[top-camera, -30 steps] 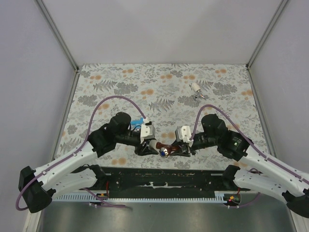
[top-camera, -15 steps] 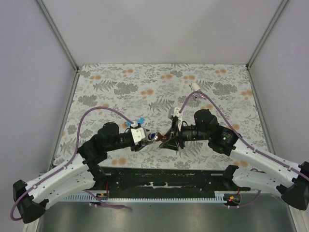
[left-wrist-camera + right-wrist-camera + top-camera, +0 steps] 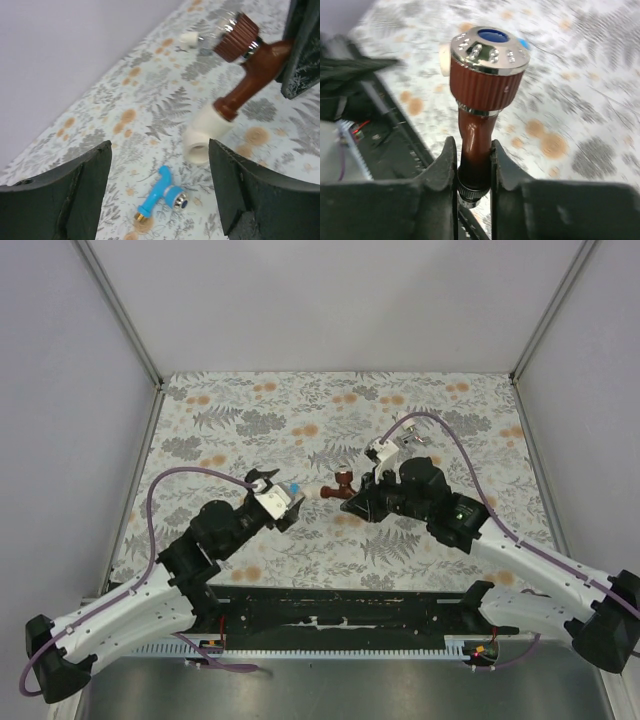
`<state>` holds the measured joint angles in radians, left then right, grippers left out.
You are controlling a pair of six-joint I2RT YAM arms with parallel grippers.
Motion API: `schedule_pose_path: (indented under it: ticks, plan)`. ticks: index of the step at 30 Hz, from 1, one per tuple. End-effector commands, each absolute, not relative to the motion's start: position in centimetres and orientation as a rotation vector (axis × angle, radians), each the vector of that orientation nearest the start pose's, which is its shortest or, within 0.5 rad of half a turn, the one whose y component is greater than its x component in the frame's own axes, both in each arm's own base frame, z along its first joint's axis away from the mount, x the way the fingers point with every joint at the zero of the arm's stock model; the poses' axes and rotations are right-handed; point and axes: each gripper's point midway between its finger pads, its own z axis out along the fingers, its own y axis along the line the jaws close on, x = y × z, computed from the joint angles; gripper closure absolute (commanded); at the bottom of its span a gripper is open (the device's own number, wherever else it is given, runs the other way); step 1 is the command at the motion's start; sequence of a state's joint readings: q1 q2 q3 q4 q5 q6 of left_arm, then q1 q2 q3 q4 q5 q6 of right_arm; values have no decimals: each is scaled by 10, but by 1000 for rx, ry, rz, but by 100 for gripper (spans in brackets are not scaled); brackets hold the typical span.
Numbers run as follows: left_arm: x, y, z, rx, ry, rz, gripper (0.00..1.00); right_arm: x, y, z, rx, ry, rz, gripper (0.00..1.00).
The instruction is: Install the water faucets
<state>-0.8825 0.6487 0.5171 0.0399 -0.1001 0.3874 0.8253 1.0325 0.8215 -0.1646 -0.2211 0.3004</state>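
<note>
My right gripper (image 3: 356, 498) is shut on the stem of the reddish-brown faucet (image 3: 343, 482) and holds it above the table, round knob outward (image 3: 489, 55). A white elbow fitting (image 3: 204, 135) sits on the faucet's end. In the right wrist view the fingers (image 3: 442, 165) clamp the brown stem (image 3: 476, 135). My left gripper (image 3: 290, 508) is open and empty, a short way left of the fitting. A blue faucet (image 3: 162, 196) lies on the table below the open left gripper (image 3: 160, 147); it also shows in the top view (image 3: 293, 487). A small white-silver faucet (image 3: 192, 39) lies at the far right.
The floral table cover (image 3: 250, 420) ends at grey walls on three sides. A black rail (image 3: 340, 605) with the arm bases runs along the near edge. Purple cables (image 3: 190, 480) loop over both arms.
The left gripper has let go, opened and drawn back to the left. The right gripper has carried the brown faucet with the white fitting farther from the near edge.
</note>
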Motion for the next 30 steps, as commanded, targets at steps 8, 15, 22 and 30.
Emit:
schedule_pose_path:
  ticks: [8, 15, 22, 30]
  plan:
    - [268, -141, 299, 388, 1434, -42, 16, 313, 203, 166, -309, 2061, 392, 100]
    - [283, -102, 308, 170, 1485, 4, 13, 379, 196, 141, 70, 2047, 525, 100]
    - [291, -67, 309, -6, 1513, 61, 12, 422, 191, 86, 463, 2002, 710, 91]
    - [288, -62, 315, -16, 1500, 65, 12, 403, 161, 52, 593, 2073, 720, 2]
